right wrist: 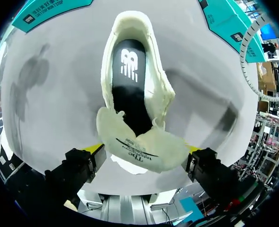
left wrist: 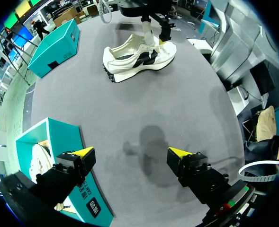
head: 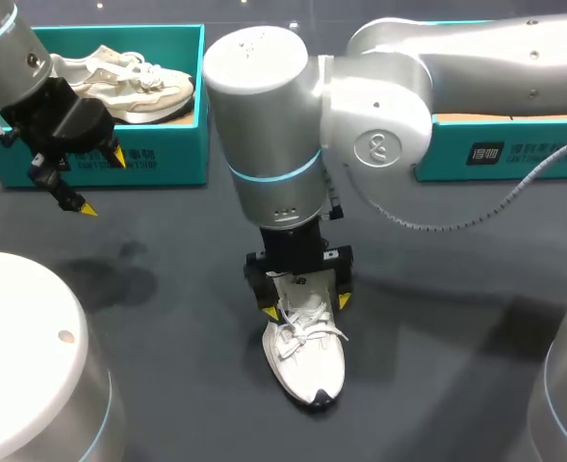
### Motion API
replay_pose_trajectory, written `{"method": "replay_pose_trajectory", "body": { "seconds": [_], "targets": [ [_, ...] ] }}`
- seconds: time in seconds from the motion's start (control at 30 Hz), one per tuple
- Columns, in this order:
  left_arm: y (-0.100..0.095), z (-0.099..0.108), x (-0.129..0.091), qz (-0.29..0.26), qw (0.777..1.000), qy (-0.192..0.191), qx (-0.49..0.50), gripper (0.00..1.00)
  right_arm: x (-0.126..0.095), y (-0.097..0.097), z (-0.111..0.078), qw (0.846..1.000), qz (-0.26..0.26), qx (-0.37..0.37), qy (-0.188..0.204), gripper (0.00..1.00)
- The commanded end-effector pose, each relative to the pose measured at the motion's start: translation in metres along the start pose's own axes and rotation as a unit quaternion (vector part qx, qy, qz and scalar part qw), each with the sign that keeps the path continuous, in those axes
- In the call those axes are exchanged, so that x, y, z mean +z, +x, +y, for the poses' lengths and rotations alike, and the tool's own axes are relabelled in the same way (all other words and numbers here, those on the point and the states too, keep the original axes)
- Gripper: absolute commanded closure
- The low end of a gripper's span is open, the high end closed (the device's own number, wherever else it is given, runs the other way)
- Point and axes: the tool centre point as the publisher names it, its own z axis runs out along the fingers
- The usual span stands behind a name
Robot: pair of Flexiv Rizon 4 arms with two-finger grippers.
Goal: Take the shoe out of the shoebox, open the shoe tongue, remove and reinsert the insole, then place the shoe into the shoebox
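A white sneaker (head: 304,358) stands on the dark table, toe toward the front edge. My right gripper (head: 307,307) hangs straight over its tongue, fingers open on either side of the shoe's mouth. In the right wrist view the tongue (right wrist: 144,144) is folded up and lies between the fingers of the right gripper (right wrist: 143,150). The black insole (right wrist: 128,78) shows inside the shoe. My left gripper (head: 101,182) hovers open and empty in front of the teal shoebox (head: 167,154). From the left wrist view, the sneaker (left wrist: 139,56) lies well ahead of the left gripper (left wrist: 132,153).
The teal shoebox at the back left holds a second beige sneaker (head: 129,82). Another teal box (head: 514,149) stands at the back right, partly behind my right arm. Bare table stretches between the left gripper and the sneaker.
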Motion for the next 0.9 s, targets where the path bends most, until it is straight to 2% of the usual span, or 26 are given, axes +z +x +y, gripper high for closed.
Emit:
{"method": "replay_pose_trajectory", "body": {
  "seconds": [0.03,0.2,0.4,0.43,0.47,0.5,0.9],
  "targets": [
    [0.000,0.000,-0.001,0.001,1.000,-0.001,0.000,0.00,-0.007,0.000,-0.015,1.000,-0.008,0.011,-0.003,0.00],
    [0.000,0.000,-0.001,0.001,1.000,-0.001,0.000,0.00,-0.013,0.001,-0.033,1.000,-0.013,0.028,0.002,0.00],
    [0.000,0.000,-0.001,0.001,1.000,-0.001,0.000,0.00,-0.019,0.005,-0.047,0.999,-0.014,0.039,-0.012,0.00],
    [0.000,0.000,-0.001,0.001,1.000,-0.001,0.000,0.00,-0.020,0.006,-0.048,0.999,-0.014,0.040,-0.012,0.15],
    [0.000,0.000,-0.001,0.001,1.000,-0.001,0.000,0.00,-0.020,0.006,-0.049,0.999,-0.015,0.040,-0.013,0.52],
    [0.000,0.000,-0.001,0.001,1.000,-0.001,0.000,0.00,-0.020,0.007,-0.050,0.999,-0.015,0.040,-0.013,0.57],
    [0.000,0.000,-0.001,0.001,1.000,-0.001,0.000,0.00,-0.022,0.009,-0.068,0.998,-0.006,0.054,-0.011,0.70]
  ]
}}
